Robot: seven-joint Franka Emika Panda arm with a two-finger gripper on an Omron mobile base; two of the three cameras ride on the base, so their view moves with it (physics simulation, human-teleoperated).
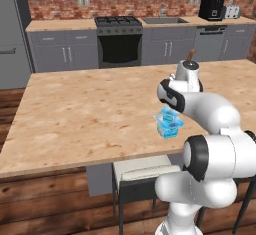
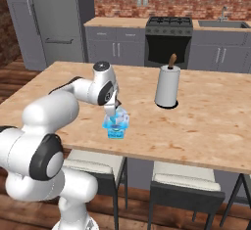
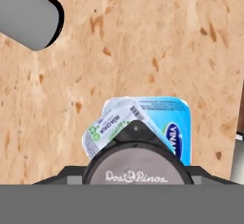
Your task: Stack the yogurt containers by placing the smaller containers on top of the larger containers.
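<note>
Yogurt containers sit stacked near the front edge of the tabletop. At the bottom is the squarish light-blue tub, with the small translucent cup lying tilted on its pale top. Above them, the tiny dark round cup, lettered "Dos Pinos" on its greyish lid, sits right at the gripper, which hangs directly over the stack; whether its fingers clasp that cup or stand apart from it cannot be told. Farther along the tabletop, well apart from the stack, stands 1 tall white paper roll, upright.
</note>
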